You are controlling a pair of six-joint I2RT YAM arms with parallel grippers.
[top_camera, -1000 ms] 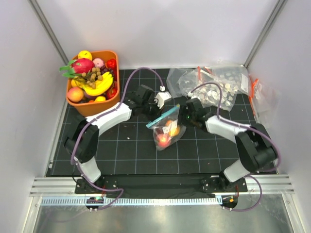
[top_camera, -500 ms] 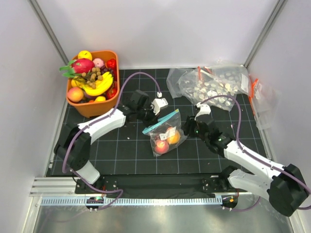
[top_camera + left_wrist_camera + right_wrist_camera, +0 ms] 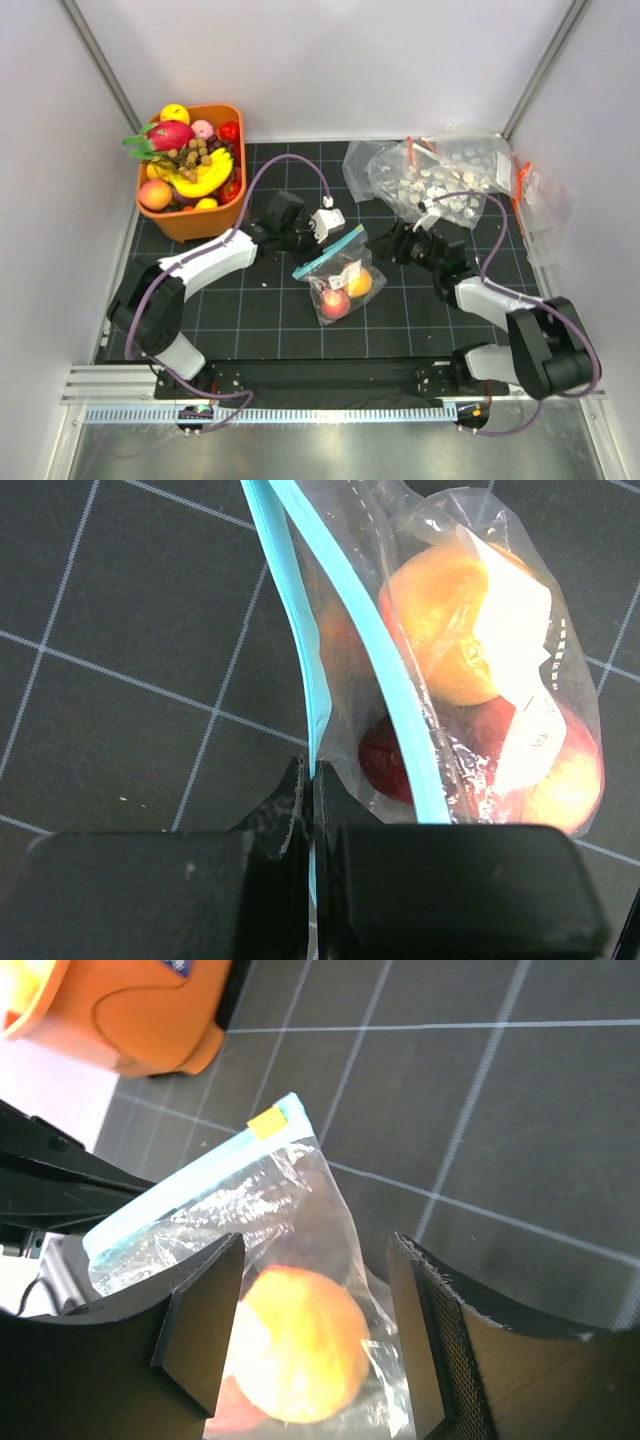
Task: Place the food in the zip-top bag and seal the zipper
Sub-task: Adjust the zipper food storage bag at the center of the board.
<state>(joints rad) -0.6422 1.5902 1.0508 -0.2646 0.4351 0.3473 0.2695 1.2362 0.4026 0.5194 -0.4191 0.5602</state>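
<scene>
The zip-top bag (image 3: 345, 268) lay on the tabletop (image 3: 260, 320), right of the orange bin (image 3: 190, 222) and nearer the arms, with the peach-like fruit (image 3: 335, 300) and the orange fruit (image 3: 359, 284) inside. The left fingers (image 3: 150, 890) were clamped on the zipper (image 3: 380, 675) at its end facing the bin. The right fingers (image 3: 205, 1320) stood spread, gripping nothing, at the bag's side away from the bin.

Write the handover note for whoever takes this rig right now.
Left gripper: shut on the zipper at one end of the zip-top bag.
Right gripper: open near the bag, holding nothing.
Peach and orange: both inside the bag.
Done: food bagged.
Left: zipper's two strips look parted in the left wrist view; press them shut along the mouth.
</scene>
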